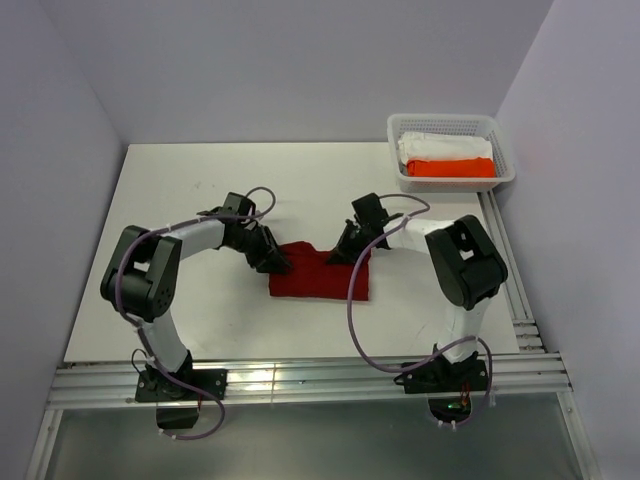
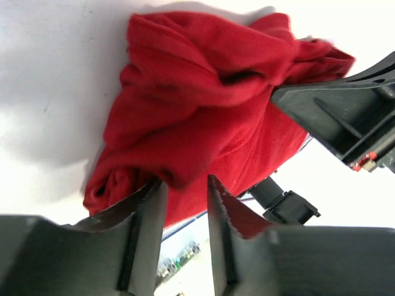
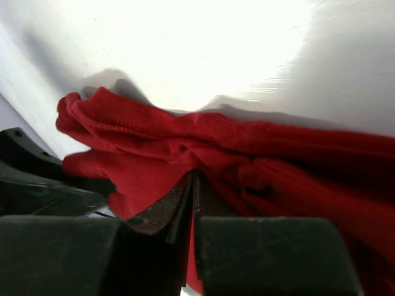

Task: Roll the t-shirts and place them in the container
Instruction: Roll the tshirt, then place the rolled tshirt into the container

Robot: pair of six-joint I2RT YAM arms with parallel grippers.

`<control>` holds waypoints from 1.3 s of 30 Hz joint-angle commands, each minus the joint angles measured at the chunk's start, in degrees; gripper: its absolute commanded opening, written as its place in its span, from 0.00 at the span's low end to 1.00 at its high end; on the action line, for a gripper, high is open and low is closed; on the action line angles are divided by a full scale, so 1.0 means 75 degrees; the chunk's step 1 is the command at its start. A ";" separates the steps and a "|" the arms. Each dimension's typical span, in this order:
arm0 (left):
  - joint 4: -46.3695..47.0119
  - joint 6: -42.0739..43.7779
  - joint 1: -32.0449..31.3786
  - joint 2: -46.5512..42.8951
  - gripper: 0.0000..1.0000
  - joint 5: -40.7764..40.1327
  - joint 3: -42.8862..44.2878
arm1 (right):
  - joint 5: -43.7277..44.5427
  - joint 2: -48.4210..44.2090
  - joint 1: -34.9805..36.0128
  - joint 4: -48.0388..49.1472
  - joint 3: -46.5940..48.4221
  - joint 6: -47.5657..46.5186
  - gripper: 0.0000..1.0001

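Observation:
A dark red t-shirt (image 1: 320, 272) lies bunched into a partly rolled bundle on the white table, between the two arms. My left gripper (image 1: 278, 265) is at its far left corner. In the left wrist view the jaws (image 2: 185, 185) stand a little apart with a thick fold of the red cloth (image 2: 197, 111) loose at their tips. My right gripper (image 1: 338, 255) is at the far right part, and its jaws (image 3: 194, 176) are pressed together on a thin fold of the cloth (image 3: 247, 148). A white t-shirt (image 1: 445, 146) and an orange t-shirt (image 1: 452, 168) lie folded in a basket.
The white mesh basket (image 1: 440, 118) stands at the table's far right corner. Metal rails (image 1: 300, 378) run along the near edge and the right side. Grey walls close in the table on three sides. Purple cables loop off both arms.

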 commanded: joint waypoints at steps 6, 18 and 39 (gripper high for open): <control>-0.0708 0.0507 0.0329 -0.1236 0.68 -0.0302 0.0710 | -0.0155 -0.1823 -0.0823 -0.1024 0.0370 -0.1702 0.53; -0.0382 0.0941 0.0764 -0.2210 0.89 -0.0162 -0.0858 | -0.0789 -0.4718 -0.1668 -0.1424 -0.2300 -0.2511 1.00; 0.1763 0.1187 0.0623 -0.1239 0.97 -0.0361 -0.1726 | -0.0321 -0.2951 -0.1235 0.0170 -0.2794 -0.2629 0.89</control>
